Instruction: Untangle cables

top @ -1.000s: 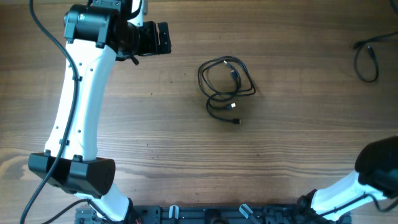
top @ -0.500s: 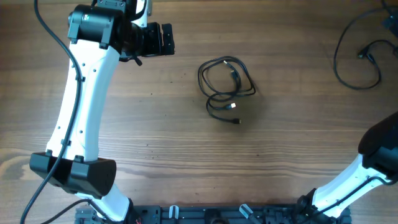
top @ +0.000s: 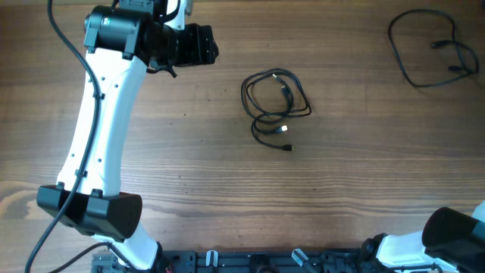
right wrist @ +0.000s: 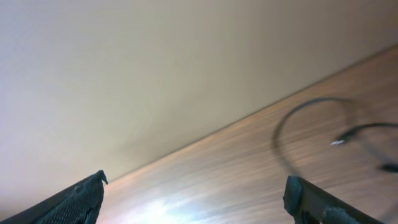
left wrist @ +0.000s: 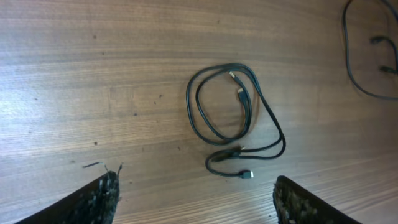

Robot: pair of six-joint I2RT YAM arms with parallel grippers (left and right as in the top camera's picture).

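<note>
A knot of thin black cables (top: 276, 105) lies in loose loops at the table's middle, with small plugs at its lower end. In the left wrist view the same cables (left wrist: 231, 118) lie ahead of my left gripper (left wrist: 198, 204), which is open and holds nothing. That left gripper (top: 208, 45) hovers a little left of the middle, towards the far edge, well apart from the knot. A separate black cable (top: 430, 48) lies alone at the far right corner. The right wrist view shows this cable (right wrist: 311, 130) blurred, beyond my open, empty right gripper (right wrist: 196, 200).
The left arm (top: 98, 136) stretches from the front-left base up the table's left side. Part of the right arm (top: 447, 239) shows at the front right corner. A pale wall (right wrist: 155, 68) fills most of the right wrist view.
The right gripper has let go of the separate cable, which has dropped further left at the far right corner. The right arm pulled back towards the front corner. The left gripper edged right.
</note>
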